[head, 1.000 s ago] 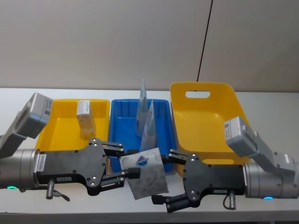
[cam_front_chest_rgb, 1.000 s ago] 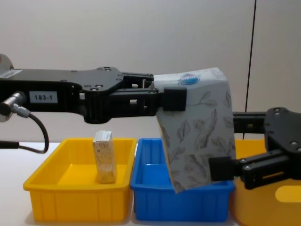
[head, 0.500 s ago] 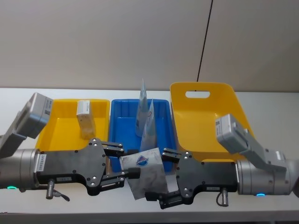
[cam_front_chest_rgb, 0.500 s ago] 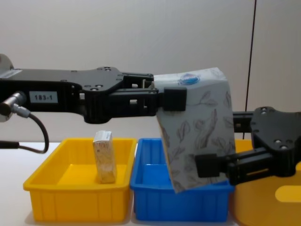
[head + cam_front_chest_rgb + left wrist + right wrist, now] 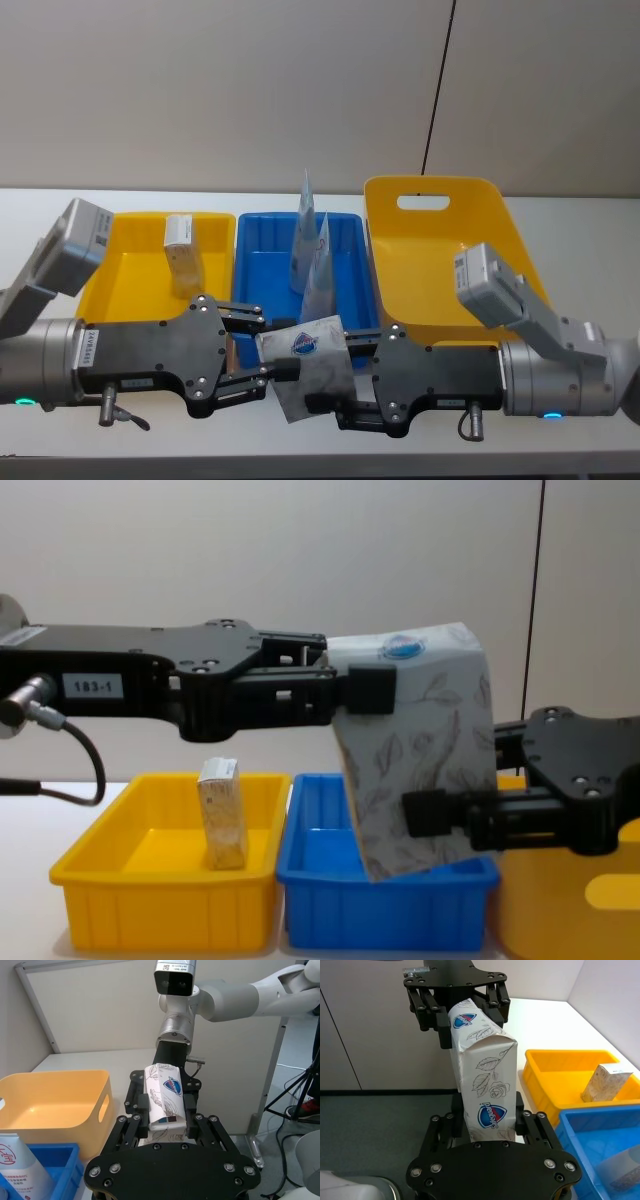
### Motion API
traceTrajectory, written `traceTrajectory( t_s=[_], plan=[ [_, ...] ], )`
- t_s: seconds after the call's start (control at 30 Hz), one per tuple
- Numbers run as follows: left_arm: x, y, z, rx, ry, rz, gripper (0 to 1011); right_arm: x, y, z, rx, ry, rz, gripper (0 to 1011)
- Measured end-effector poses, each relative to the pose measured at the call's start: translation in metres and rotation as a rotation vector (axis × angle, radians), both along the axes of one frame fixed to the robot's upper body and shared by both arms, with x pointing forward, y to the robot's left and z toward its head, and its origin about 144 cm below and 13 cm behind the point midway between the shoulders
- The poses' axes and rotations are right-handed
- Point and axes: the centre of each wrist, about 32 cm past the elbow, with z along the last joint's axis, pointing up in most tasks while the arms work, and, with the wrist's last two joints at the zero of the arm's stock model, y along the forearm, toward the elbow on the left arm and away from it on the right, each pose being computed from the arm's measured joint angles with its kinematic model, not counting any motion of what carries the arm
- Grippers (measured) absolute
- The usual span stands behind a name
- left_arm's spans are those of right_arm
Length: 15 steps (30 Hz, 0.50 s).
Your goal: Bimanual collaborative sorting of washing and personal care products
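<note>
Chest view: left jaws pinch carton point(image 5: 430, 730) top; right jaws straddle its lower end, contact hidden.

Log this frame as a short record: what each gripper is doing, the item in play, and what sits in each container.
left gripper: shut on the logo end of the carton, holding it in the air on the near side of the trays
right gripper: at the carton's lower end; grip unclear
yellow tray: one small box, upright
blue tray: two tubes, standing
basket: right of the blue tray
</note>
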Motion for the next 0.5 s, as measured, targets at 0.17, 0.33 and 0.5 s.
traceTrajectory(
  t_s=[0.17,0.33,0.5],
  plan=[
    [0.0,0.0001,0.0001,0.0,0.0,0.001,366,0.0002,0.0005,0.0,-0.001,0.0,0.001,424],
    [0.0001,0.0001,0.0001,0.0,0.0,0.001,366,0.0004,0.0008,0.0,-0.001,0.0,0.002,391],
    [0.0,0.0001,0.0,0.0,0.0,0.001,427,0.0006,0.0009,0.0,-0.001,0.0,0.001,384]
  ],
)
